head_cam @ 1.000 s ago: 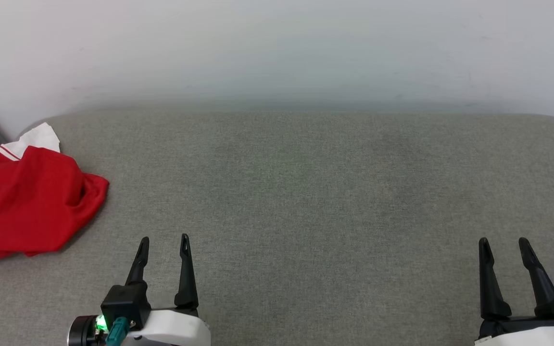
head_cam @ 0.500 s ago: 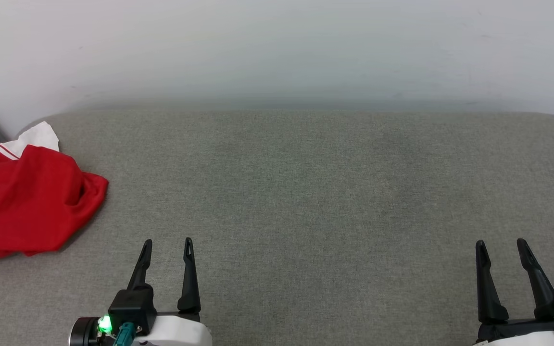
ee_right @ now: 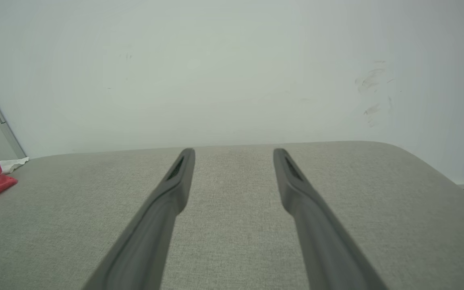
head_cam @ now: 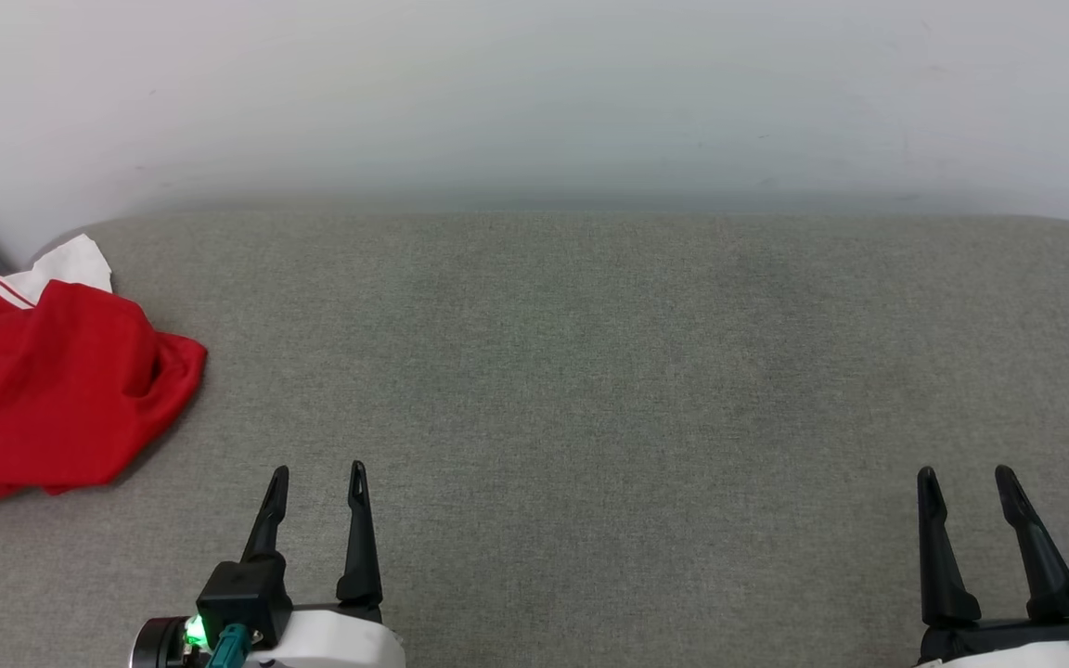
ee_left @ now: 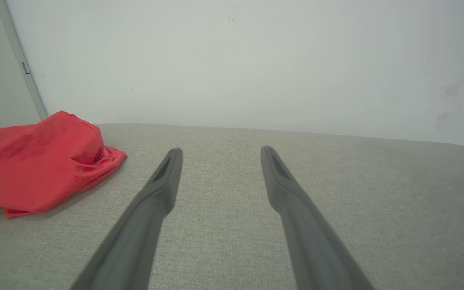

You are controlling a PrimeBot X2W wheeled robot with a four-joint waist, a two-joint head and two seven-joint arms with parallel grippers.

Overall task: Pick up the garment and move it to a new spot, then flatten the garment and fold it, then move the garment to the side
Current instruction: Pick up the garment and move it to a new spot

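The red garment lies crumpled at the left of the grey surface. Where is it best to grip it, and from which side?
Probably the bunched edge of the garment nearest the open left gripper, approached from the middle of the grey surface: there the fabric stands up in a fold.

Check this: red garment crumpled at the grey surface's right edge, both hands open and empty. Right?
No. The garment lies crumpled at the grey surface's left edge, as the head view shows. The left hand and right hand are open and empty.
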